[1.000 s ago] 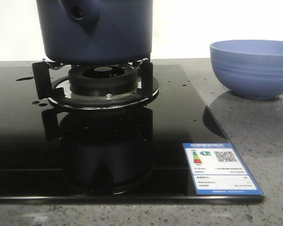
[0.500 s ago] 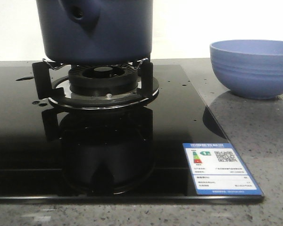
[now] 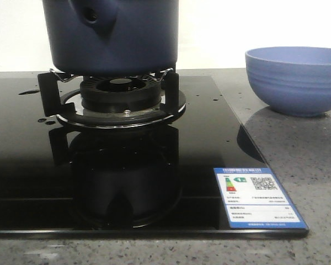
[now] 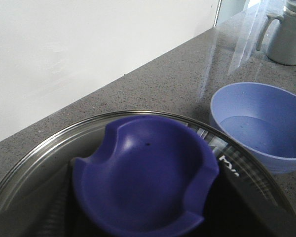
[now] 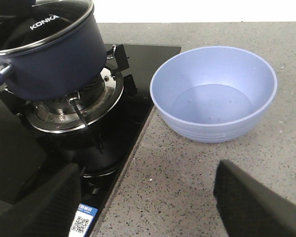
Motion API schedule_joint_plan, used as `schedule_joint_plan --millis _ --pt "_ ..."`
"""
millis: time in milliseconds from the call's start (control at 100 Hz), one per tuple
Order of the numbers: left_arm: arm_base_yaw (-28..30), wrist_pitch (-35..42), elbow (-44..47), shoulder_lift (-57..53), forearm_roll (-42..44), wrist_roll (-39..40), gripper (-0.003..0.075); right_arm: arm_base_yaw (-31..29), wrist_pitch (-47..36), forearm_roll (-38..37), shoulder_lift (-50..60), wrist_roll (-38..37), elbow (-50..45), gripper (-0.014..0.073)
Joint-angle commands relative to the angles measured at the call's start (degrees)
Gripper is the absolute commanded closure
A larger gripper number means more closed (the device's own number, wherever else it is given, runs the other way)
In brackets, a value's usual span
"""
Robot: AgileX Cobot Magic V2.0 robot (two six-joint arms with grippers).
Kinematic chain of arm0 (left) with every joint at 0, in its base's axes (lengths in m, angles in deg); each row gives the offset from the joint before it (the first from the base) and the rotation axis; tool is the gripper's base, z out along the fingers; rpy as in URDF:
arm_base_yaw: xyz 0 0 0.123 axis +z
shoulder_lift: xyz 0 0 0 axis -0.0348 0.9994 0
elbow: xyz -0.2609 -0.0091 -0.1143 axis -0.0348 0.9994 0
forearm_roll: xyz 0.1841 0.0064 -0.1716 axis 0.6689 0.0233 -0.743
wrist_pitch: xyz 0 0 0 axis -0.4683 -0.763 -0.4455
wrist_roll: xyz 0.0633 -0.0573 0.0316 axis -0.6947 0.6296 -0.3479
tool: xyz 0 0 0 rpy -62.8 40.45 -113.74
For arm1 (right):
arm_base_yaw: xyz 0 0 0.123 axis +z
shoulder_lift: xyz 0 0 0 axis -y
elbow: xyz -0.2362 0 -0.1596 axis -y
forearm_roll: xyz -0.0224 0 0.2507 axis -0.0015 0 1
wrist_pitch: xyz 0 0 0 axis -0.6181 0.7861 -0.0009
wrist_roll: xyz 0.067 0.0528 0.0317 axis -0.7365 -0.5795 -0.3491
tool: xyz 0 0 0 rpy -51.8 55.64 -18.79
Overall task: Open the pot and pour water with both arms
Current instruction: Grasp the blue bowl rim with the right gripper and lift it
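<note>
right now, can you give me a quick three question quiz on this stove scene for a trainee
1. True or false: the pot sits on the burner stand with its glass lid on.
2. Multiple choice: where is the bowl? A) on the black cooktop B) on the grey counter to the right of the cooktop C) on top of the pot
3. Fill in: the right gripper is ___, with nothing between its fingers.

Key: 1 true; 2 B; 3 open
</note>
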State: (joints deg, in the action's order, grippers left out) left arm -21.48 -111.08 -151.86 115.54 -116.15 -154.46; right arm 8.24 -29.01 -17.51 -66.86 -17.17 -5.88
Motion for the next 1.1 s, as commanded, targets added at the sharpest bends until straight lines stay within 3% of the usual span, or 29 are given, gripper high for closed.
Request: schedule_joint_plan --millis 0,160,940,1090 --pt "-0.5 -0.2 -1.6 -1.5 -1.8 0.2 0.0335 0.1 -3.6 0.3 -0.8 0.5 2.0 0.0081" --pt "-0.5 -0.2 -1.6 -1.5 -2.0 0.2 0.0366 0.1 -3.6 0.3 -0.8 0.5 2.0 0.0081" --pt "-0.4 -0.4 -7.1 -5.5 -1.9 0.2 0.0366 0.1 -3.6 -0.2 -1.2 0.5 2.0 0.0081" --pt "2.6 0.2 -7.5 -7.4 -1.7 0.2 0.0366 0.1 -2.4 -0.9 -4.5 0.5 2.7 0.0081"
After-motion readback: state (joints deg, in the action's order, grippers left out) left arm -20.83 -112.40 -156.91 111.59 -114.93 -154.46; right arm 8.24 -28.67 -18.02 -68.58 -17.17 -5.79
